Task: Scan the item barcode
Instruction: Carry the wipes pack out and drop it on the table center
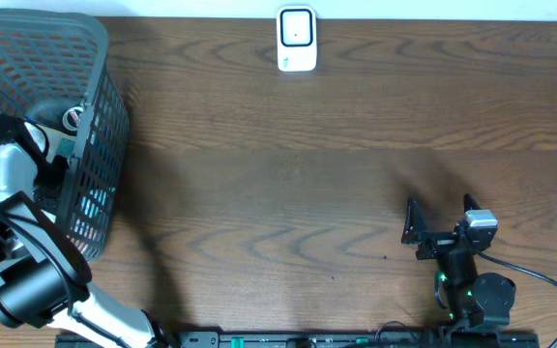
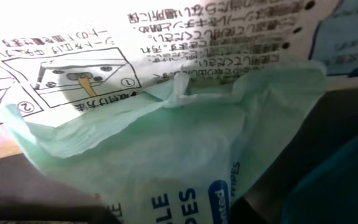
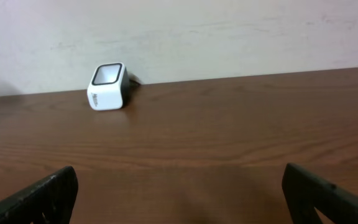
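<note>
Two arms are sharing a dark wooden table (image 1: 307,164). The left arm (image 1: 13,179) is reaching down into a black mesh basket (image 1: 106,116) that is standing at the table's left edge, and the left gripper (image 1: 58,162) is sitting low inside it, partly screened by the mesh. Its wrist camera is filling with a pale green wipes pack (image 2: 185,162), crumpled along its top seam and lying against a white package (image 2: 166,43) printed with Japanese text and numbered diagrams. Neither finger is showing clearly in that close view, so I cannot tell whether the left pincer is apart, together or clamped on the pack. The right gripper (image 1: 440,211) is hovering over the table's near right part with its fingers spread wide and nothing between them. It is facing a small white barcode scanner (image 3: 107,87) that is standing at the far edge, well apart from both the basket and the right arm
</note>
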{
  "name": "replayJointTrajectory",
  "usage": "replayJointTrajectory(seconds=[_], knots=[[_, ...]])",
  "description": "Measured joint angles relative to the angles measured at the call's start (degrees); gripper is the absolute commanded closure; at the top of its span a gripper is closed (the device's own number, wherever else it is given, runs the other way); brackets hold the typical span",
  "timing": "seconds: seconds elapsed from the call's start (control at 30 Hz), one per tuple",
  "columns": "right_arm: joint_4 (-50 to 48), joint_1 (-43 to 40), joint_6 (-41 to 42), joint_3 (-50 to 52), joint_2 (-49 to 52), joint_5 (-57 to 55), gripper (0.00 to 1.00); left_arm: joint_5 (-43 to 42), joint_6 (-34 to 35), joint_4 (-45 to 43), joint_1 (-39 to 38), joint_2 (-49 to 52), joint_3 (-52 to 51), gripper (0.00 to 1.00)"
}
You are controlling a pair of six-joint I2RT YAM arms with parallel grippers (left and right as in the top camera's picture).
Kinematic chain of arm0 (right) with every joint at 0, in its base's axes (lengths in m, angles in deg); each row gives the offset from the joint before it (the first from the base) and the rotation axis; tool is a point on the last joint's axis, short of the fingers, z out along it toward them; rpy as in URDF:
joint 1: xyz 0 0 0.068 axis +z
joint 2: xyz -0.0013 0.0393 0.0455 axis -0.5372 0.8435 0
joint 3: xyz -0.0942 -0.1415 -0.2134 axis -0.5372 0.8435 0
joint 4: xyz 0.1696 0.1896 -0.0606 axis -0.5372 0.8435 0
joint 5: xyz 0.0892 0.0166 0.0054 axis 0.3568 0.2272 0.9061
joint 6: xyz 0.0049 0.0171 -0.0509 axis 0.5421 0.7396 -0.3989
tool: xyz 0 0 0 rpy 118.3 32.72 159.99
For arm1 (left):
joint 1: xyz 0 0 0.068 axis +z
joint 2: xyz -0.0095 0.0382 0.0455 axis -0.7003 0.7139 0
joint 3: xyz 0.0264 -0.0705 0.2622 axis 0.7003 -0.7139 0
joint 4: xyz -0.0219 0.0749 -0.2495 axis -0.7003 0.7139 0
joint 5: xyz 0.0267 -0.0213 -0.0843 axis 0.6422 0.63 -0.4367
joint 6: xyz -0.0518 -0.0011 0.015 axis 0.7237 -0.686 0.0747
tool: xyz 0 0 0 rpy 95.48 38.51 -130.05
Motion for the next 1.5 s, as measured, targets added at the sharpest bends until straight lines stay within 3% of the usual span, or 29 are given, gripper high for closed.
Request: replayJointTrajectory(seconds=[0.23,0.57,0.77,0.97,1.17,1.3,1.5], knots=[[0.0,0.0,0.0,0.0,0.0,0.0,0.01,-1.0,-0.2,0.6,0.1,-7.5,1.0,0.79],[0.0,0.0,0.0,0.0,0.0,0.0,0.01,-3.9,1.8,-6.9,0.4,-37.5,8.9,0.79],[0.0,0.0,0.0,0.0,0.0,0.0,0.01,-11.4,2.4,-8.4,-9.1,-46.2,9.0,0.79],[0.0,0.0,0.0,0.0,0.0,0.0,0.01,-13.1,0.1,-4.2,-28.9,-44.2,8.5,0.79],[0.0,0.0,0.0,0.0,0.0,0.0,0.01,-9.6,-0.4,-1.6,-47.2,-35.3,5.5,0.79],[0.0,0.0,0.0,0.0,0.0,0.0,0.01,-8.3,-0.4,-2.2,-55.9,-26.1,4.7,0.79],[0.0,0.0,0.0,0.0,0.0,0.0,0.01,-6.7,-1.0,-10.2,-64.7,-10.9,4.6,0.79]])
